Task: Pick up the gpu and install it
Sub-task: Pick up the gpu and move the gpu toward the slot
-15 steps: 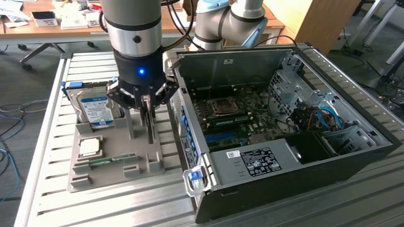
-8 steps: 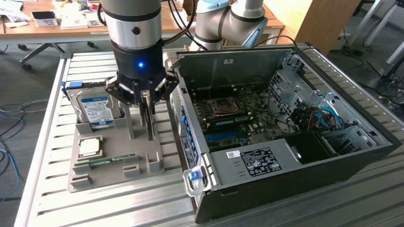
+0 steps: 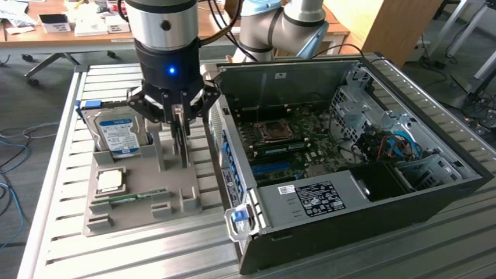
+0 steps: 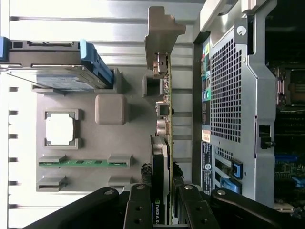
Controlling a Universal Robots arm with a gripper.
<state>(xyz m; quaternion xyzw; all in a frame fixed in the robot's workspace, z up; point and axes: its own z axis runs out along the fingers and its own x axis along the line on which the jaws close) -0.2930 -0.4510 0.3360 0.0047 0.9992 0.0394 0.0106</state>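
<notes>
The gpu [image 3: 182, 142] stands on edge over the grey holder tray [image 3: 139, 218], just beside the open computer case [image 3: 434, 192]. My gripper [image 3: 180, 119] comes straight down onto it. In the wrist view the gpu [image 4: 167, 109] runs edge-on, a thin green board with its silver bracket at the far end and the black fan between my fingers [image 4: 139, 205]. My gripper [image 4: 162, 177] is shut on the gpu, one finger on each face. I cannot tell whether the card's lower edge still sits in the tray's slot.
The tray [image 4: 112, 143] also holds a hard drive [image 3: 118, 136] upright, a processor chip [image 3: 110, 180] and a memory stick [image 3: 136, 196]. The case's perforated rear panel [image 4: 233, 95] is close beside the card. Its motherboard [image 3: 291, 145] lies exposed inside. Everything rests on a slatted metal table [image 3: 155, 256].
</notes>
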